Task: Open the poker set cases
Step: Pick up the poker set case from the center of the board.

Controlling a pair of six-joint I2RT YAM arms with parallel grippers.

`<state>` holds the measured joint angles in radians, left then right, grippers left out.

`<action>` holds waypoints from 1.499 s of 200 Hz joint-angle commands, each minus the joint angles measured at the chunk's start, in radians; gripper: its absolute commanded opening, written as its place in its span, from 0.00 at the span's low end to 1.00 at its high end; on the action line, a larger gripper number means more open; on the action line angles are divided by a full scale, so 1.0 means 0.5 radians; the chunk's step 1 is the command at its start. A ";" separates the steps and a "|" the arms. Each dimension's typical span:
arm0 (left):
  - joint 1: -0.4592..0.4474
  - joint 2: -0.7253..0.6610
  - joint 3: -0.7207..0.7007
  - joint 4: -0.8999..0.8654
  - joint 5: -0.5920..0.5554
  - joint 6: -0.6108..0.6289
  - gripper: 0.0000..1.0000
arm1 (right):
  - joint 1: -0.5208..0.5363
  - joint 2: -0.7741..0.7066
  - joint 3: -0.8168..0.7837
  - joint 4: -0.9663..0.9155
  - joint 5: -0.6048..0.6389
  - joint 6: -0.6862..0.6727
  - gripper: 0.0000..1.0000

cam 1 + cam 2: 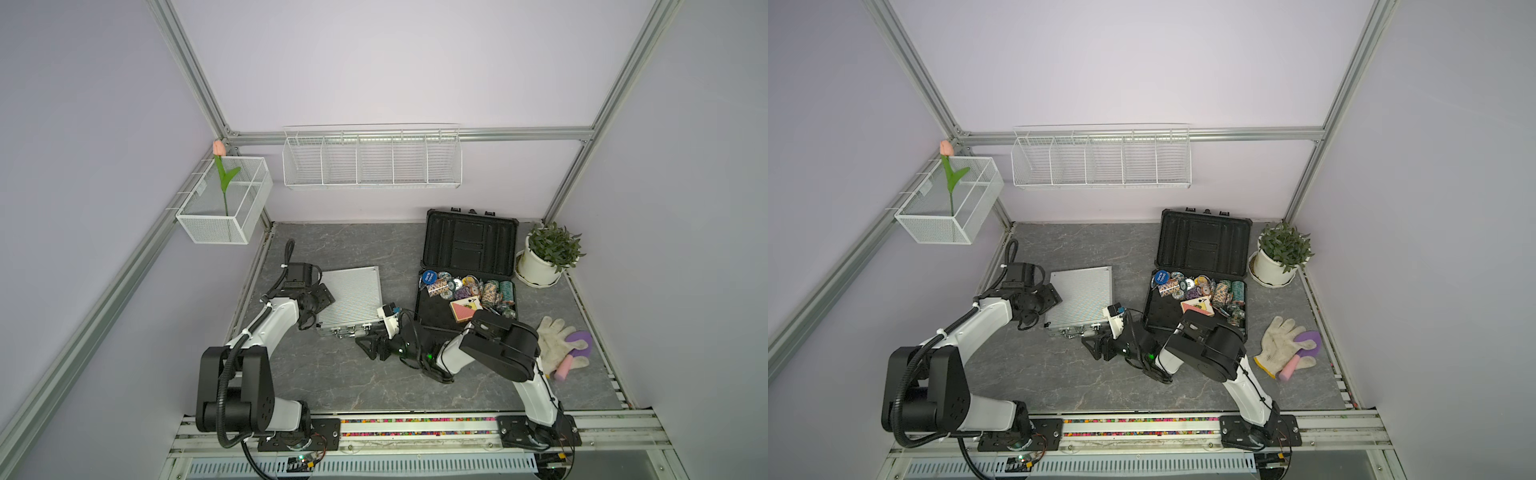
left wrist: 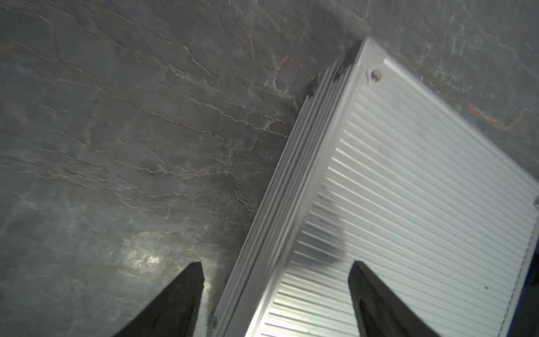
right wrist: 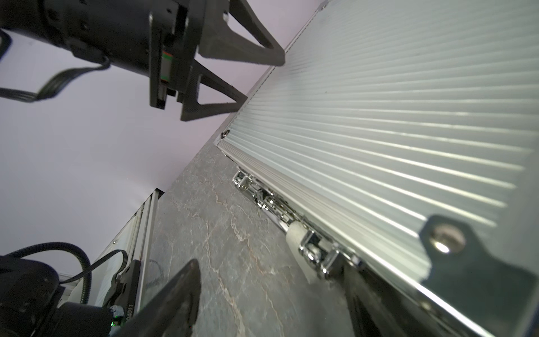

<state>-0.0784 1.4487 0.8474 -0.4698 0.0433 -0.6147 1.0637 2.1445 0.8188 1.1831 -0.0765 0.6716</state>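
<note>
Left gripper (image 2: 275,264) stands wide open and empty, straddling the left edge of the closed silver ribbed case (image 1: 353,295) (flat, mid-table). Right gripper (image 3: 269,267), likewise open and empty, sits at that case's front latches (image 3: 253,189). Further right, the black plastic case (image 1: 469,245) lies open, poker chips (image 1: 492,291) inside.

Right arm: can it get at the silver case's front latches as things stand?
Probably yes. The right gripper is open at the silver case's front edge, a latch just ahead, nothing between. The left gripper straddles the side edge, out of its way.
</note>
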 commanded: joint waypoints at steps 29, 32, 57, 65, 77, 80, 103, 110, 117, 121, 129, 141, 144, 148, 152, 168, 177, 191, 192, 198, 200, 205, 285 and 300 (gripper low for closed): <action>0.015 0.109 -0.131 0.182 0.335 -0.160 0.77 | -0.005 0.115 0.026 0.274 -0.166 0.057 0.70; 0.015 0.107 -0.145 0.196 0.348 -0.171 0.76 | -0.004 0.116 0.023 0.291 -0.174 0.063 0.69; 0.016 0.104 -0.197 0.249 0.417 -0.224 0.76 | 0.003 0.103 0.016 0.361 -0.236 0.065 0.66; 0.016 0.096 -0.205 0.249 0.421 -0.229 0.76 | 0.003 0.098 0.017 0.357 -0.233 0.071 0.66; 0.016 0.080 -0.210 0.243 0.417 -0.226 0.76 | 0.007 0.082 0.011 0.317 -0.200 0.078 0.64; 0.016 0.075 -0.210 0.238 0.412 -0.225 0.76 | 0.005 0.079 0.010 0.308 -0.191 0.081 0.64; 0.015 0.029 -0.209 0.204 0.367 -0.202 0.76 | 0.002 0.063 0.023 0.227 -0.124 0.163 0.63; 0.015 0.015 -0.210 0.196 0.351 -0.196 0.76 | -0.008 0.059 0.028 0.203 -0.112 0.212 0.63; 0.016 0.002 -0.208 0.188 0.339 -0.186 0.76 | -0.015 0.056 0.027 0.187 -0.097 0.258 0.64; 0.015 -0.004 -0.207 0.182 0.326 -0.182 0.76 | -0.016 0.058 0.025 0.181 -0.084 0.281 0.64; 0.016 -0.016 -0.201 0.171 0.302 -0.169 0.76 | -0.023 0.058 0.017 0.175 -0.063 0.334 0.65; 0.014 -0.030 -0.193 0.161 0.280 -0.152 0.77 | -0.038 0.058 0.002 0.163 -0.039 0.415 0.65; 0.015 -0.033 -0.192 0.158 0.277 -0.146 0.77 | -0.043 0.057 -0.001 0.162 -0.037 0.432 0.65; 0.015 -0.036 -0.190 0.154 0.273 -0.142 0.77 | -0.048 0.060 -0.007 0.162 -0.031 0.453 0.66; 0.016 -0.038 -0.186 0.151 0.274 -0.137 0.77 | -0.048 0.061 -0.008 0.162 -0.028 0.472 0.66; 0.015 -0.044 -0.177 0.141 0.272 -0.129 0.77 | -0.060 0.060 -0.024 0.149 -0.002 0.560 0.65; 0.016 -0.053 -0.177 0.146 0.273 -0.126 0.77 | -0.066 0.060 -0.027 0.143 0.007 0.602 0.65; 0.015 -0.061 -0.181 0.150 0.267 -0.127 0.77 | -0.068 0.058 -0.022 0.108 0.021 0.677 0.63; 0.016 -0.060 -0.182 0.150 0.265 -0.127 0.77 | -0.068 0.058 -0.022 0.108 0.021 0.677 0.63; 0.016 -0.063 -0.181 0.153 0.261 -0.124 0.77 | -0.067 0.057 -0.014 0.089 0.021 0.700 0.62; 0.016 -0.063 -0.182 0.153 0.262 -0.124 0.77 | -0.067 0.056 -0.013 0.082 0.020 0.709 0.62; 0.016 -0.063 -0.185 0.154 0.258 -0.121 0.77 | -0.068 0.055 -0.008 0.064 0.023 0.728 0.61; 0.014 -0.081 -0.202 0.187 0.260 -0.118 0.77 | -0.078 0.126 0.040 0.093 -0.002 0.896 0.36; 0.014 -0.093 -0.201 0.184 0.255 -0.114 0.77 | -0.080 0.134 0.064 0.094 -0.016 0.924 0.33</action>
<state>-0.0666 1.4242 0.7639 -0.3534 0.1982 -0.6796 1.0290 2.1902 0.8295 1.2339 -0.0719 1.0676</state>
